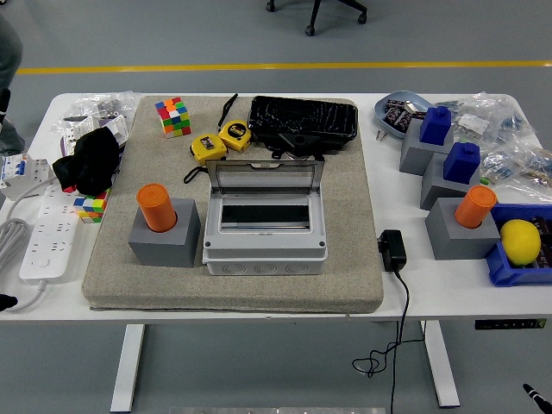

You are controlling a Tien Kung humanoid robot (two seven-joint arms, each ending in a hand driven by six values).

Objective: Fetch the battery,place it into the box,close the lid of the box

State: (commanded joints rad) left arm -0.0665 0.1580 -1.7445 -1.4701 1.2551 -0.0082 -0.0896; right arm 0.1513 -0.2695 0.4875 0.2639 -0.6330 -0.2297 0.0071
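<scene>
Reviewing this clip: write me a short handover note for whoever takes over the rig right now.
Hands: neither is over the table; only dark tips show at the picture's left edge and lower right corner.
Box: mid-mat, lid raised, inside looks empty.
Battery: orange cylinder upright in the grey holder, just left of the box; a similar one stands on the table's right side.
Done: nothing.
Left: fetch battery, put it in the box, close the lid.

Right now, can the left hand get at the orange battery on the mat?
Probably yes. The battery stands upright, proud of its grey holder, with bare mat in front and to its left. The left hand barely shows at the left edge.
</scene>
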